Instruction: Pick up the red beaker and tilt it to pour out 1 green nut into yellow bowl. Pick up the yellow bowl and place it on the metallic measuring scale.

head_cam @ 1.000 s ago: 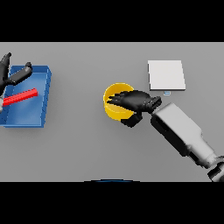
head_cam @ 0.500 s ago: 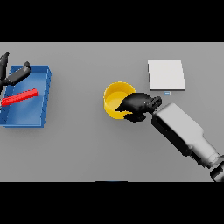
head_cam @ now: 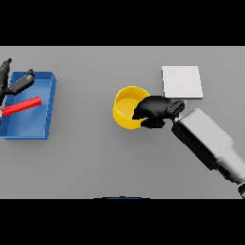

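I have the right hand (head_cam: 154,111) on the near-right rim of the yellow bowl (head_cam: 125,107), its fingers (head_cam: 141,113) curled over the edge and clamped on the wall. The bowl is just lifting off the grey table (head_cam: 95,158), left of and a little nearer me than the metallic measuring scale (head_cam: 182,82), close but apart from it. I can't make out a green nut inside it.

My worry is the grip: it holds only one side of the rim, so I judge the bowl could tip or slip as it is lifted and spill whatever it holds. A careless sweep could also land it half off the scale.

Compared with a second ago, the hand has drawn back from over the bowl's middle to its rim and closed there. The left hand (head_cam: 13,82), fingers spread, stays over the blue tray (head_cam: 44,110) with the red beaker (head_cam: 21,106) lying in it.
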